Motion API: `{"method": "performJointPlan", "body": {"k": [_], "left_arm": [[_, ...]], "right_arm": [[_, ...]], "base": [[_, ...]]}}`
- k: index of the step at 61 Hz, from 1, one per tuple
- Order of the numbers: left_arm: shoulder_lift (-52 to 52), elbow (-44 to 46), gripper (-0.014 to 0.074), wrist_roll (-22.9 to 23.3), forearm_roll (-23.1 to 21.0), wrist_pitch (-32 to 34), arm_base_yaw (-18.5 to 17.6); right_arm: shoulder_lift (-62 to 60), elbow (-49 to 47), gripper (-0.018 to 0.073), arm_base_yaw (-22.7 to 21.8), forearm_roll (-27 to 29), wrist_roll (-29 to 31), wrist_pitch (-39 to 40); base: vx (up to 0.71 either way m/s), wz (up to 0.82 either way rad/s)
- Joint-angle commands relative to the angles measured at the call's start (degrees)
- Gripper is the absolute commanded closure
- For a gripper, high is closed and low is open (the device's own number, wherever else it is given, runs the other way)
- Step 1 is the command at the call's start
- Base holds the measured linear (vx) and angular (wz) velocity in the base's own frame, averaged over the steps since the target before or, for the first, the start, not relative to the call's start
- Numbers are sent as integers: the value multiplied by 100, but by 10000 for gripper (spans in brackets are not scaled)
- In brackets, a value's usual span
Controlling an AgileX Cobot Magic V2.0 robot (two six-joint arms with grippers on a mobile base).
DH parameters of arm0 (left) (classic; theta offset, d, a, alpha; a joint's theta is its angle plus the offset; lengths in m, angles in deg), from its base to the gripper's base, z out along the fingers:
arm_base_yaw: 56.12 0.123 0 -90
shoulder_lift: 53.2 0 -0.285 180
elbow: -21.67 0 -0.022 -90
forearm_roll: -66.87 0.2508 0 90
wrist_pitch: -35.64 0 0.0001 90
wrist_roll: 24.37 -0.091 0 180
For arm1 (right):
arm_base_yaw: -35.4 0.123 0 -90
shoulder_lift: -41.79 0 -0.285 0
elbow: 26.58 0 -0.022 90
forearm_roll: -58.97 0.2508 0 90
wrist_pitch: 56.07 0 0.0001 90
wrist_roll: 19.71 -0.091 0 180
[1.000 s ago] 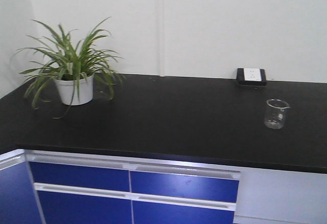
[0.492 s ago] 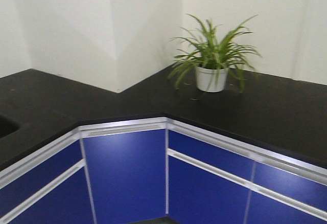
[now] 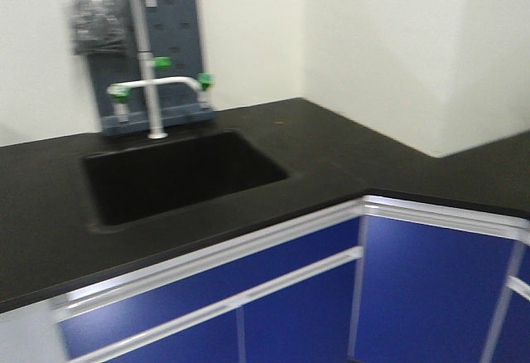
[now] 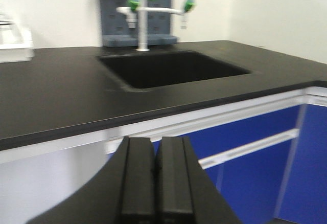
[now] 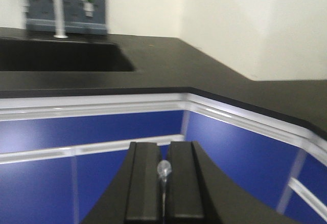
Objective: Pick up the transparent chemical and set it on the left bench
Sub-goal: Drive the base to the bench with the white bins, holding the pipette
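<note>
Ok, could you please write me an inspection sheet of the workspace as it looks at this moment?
Surface: the left bench, matte black, with a built-in sink.
Job's things: the transparent chemical sits between the right gripper's fingers, not yet on the bench.
Clutter: a white object on the bench at the picture's left edge in the left wrist view, too blurred to name.
Grippers: the left gripper is shut, with nothing seen in it; the right gripper is shut on the transparent chemical.
Cables: nothing seen.
Surroundings: white tap with green knobs, grey pegboard behind it, blue cabinet fronts, pale walls.
</note>
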Motion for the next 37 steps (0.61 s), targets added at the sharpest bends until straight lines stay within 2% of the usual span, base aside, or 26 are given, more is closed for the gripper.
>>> {"method": "performJointPlan", "body": {"k": [1,37], "left_arm": [[-110,-93,600,45,-4,449,-10],[-110,-93,600,45,-4,449,-10]], "right_arm": [[19,-167,566,-24,27,8,272],[19,-167,566,-24,27,8,272]], "base": [[0,85],[10,74]]}}
